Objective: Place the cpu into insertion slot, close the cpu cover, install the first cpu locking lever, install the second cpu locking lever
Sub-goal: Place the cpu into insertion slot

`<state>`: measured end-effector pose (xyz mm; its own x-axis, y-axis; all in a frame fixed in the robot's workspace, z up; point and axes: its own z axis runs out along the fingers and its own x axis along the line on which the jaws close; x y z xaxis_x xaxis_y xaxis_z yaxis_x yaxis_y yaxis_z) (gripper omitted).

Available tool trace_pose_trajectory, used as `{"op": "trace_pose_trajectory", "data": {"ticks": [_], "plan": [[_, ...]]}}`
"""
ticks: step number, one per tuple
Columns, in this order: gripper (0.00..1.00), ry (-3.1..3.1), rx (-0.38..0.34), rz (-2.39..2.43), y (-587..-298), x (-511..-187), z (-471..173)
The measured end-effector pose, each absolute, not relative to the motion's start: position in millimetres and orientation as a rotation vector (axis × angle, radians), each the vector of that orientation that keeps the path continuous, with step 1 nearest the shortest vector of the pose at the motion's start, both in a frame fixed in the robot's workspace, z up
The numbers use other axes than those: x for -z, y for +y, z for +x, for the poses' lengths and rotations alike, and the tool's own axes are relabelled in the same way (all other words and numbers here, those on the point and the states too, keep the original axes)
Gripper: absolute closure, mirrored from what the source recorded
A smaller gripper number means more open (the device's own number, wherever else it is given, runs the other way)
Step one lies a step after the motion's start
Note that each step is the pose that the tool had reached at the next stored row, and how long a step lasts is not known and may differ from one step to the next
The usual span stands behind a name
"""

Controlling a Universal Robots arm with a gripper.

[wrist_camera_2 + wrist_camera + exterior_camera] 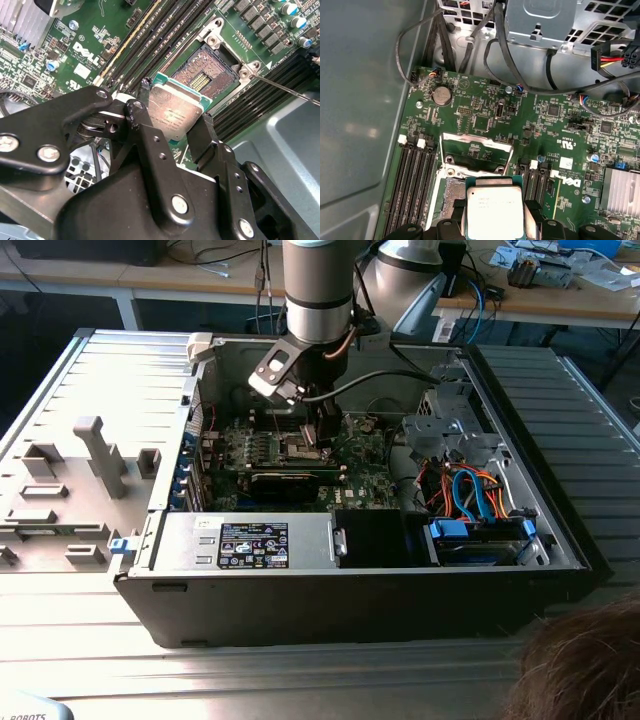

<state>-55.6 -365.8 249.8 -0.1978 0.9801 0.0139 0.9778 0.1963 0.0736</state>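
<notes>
My gripper (172, 125) is shut on the cpu (177, 112), a flat silver-topped chip with a green edge, held by two opposite sides between the black fingers (137, 115). The chip hangs just above the insertion slot (207, 75), which lies open with its contact field bare. In the first wrist view the cpu (493, 212) covers part of the insertion slot (449, 192), and the cpu cover (470, 136) stands flipped up beyond it. A thin locking lever (285, 90) sticks out from the slot's corner. In the exterior view the gripper (318, 432) reaches into the computer case over the slot (298, 448).
Memory slots (415, 175) run along both sides of the socket. Black cables (520, 80) loop over the green board near a metal drive cage (540, 20). A finned heatsink (622, 192) sits at the board's edge. The case wall (365, 100) stands close by. A person's hair (585, 665) shows in the exterior view.
</notes>
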Motion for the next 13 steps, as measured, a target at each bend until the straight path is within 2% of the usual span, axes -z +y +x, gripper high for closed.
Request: {"op": "trace_pose_trajectory", "data": {"ticks": [13], "plan": [[0.45,2.382,-0.101,1.99,-365.8,-249.2,-55.6]]}}
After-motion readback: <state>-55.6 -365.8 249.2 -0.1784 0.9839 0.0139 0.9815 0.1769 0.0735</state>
